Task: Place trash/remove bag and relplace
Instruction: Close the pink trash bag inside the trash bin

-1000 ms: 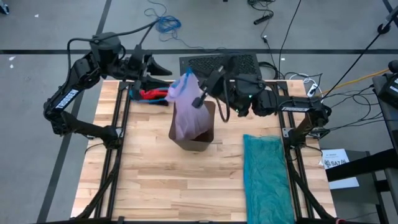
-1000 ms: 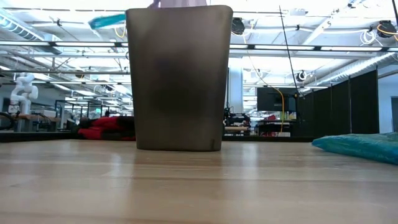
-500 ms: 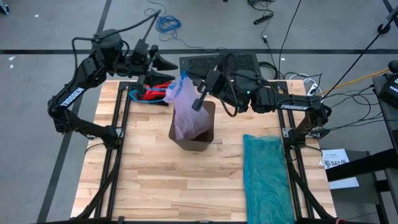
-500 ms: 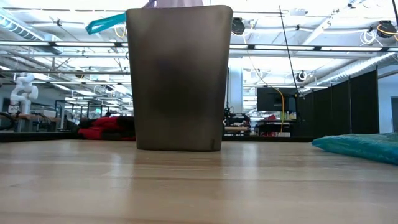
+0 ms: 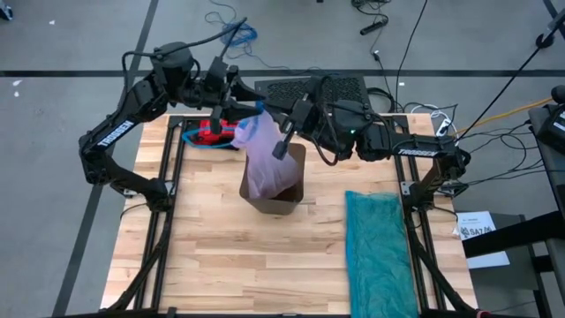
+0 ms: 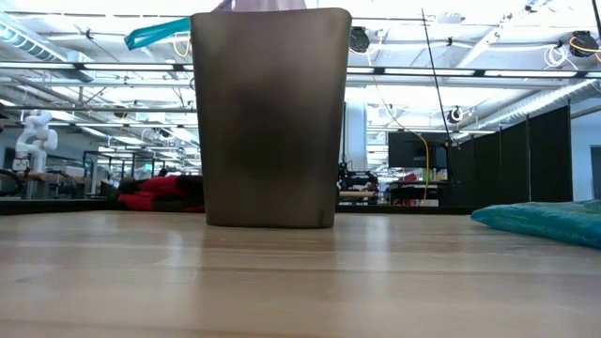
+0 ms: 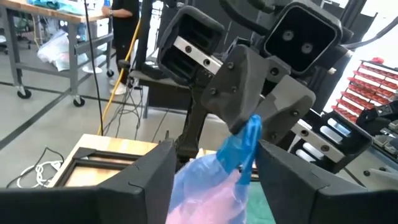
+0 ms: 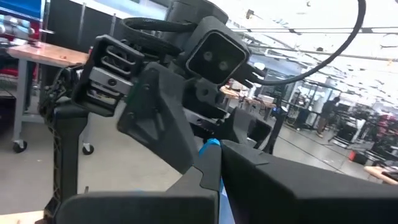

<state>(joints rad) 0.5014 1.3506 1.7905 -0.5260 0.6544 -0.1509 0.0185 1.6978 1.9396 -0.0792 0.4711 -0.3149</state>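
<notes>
The brown bin (image 5: 284,196) (image 6: 270,117) stands upright on the wooden table. The lilac-pink bag (image 5: 261,159) (image 7: 205,196) is drawn up out of it, its gathered top above the rim. My right gripper (image 5: 270,115) (image 8: 211,155) is shut on that top. My left gripper (image 5: 250,99) (image 7: 214,152) is open and level, one finger on either side of the bag's top; whether it touches the plastic I cannot tell. The trash is out of view. My right gripper pinches a blue strip (image 7: 241,152) at the bag's gathered top between its two fingertips, coming level from the table's right. The bag hangs below the fingers, its lower part down inside the bin.
A red glove (image 5: 216,132) lies at the far left of the table, left of the bin. A teal-green bag (image 5: 380,252) lies flat along the right side. A black grille (image 5: 309,88) sits past the far edge. The near half of the table is bare wood but for the teal-green bag.
My left gripper has moved toward the table's right, up to the bag's top, and has stayed open. My right gripper has kept its place and its hold on the bag while its wrist turned a little.
</notes>
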